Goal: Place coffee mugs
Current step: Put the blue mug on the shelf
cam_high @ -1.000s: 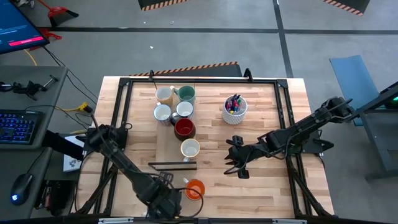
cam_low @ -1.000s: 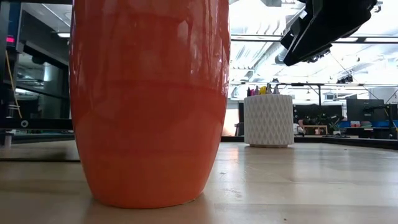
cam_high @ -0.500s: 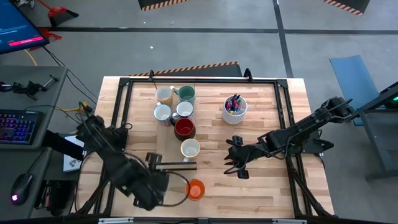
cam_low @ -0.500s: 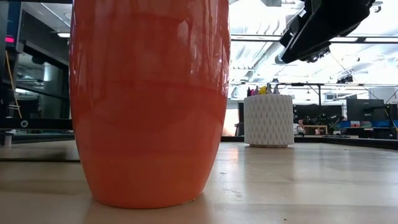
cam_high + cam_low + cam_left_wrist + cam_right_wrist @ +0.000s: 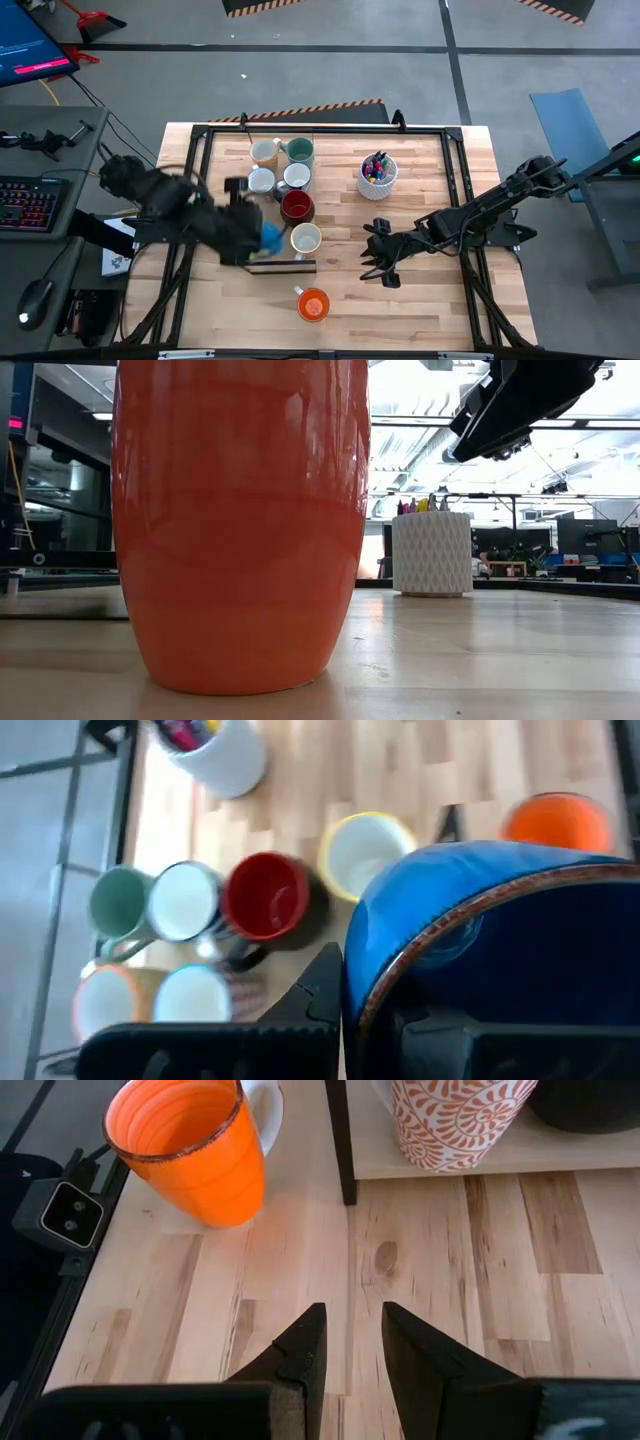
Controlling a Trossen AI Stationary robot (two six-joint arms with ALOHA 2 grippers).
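My left gripper (image 5: 260,240) is shut on a blue mug (image 5: 271,237) with a brown rim, above the near left part of a low wooden shelf (image 5: 262,222). The blue mug (image 5: 500,940) fills much of the left wrist view. On the shelf stand a white mug (image 5: 305,239), a dark red one (image 5: 296,206), a teal one (image 5: 299,151) and several white or cream ones. An orange mug (image 5: 313,304) stands on its base near the table's near edge. My right gripper (image 5: 382,266) hovers open right of the shelf, nothing between its fingers (image 5: 303,1350). My left gripper holds the blue mug by its wall at the rim (image 5: 368,982). One finger (image 5: 318,992) lies against the outside of the wall; the mug itself hides the other finger. The fingers slant downward from the table's left. The mug is lifted clear of shelf and table.
A white textured cup of coloured pens (image 5: 377,175) stands right of the mugs, on the table's far half. A black frame (image 5: 450,135) runs round the table top. In the right wrist view, a patterned orange-and-white mug (image 5: 455,1120) stands on the shelf by its dark leg (image 5: 338,1140).
My left gripper has risen from the near edge beside the orange mug and swung toward the far edge, to above the shelf's near left part, tipping as it went. The blue mug now shows in its hold. The orange mug has stayed put.
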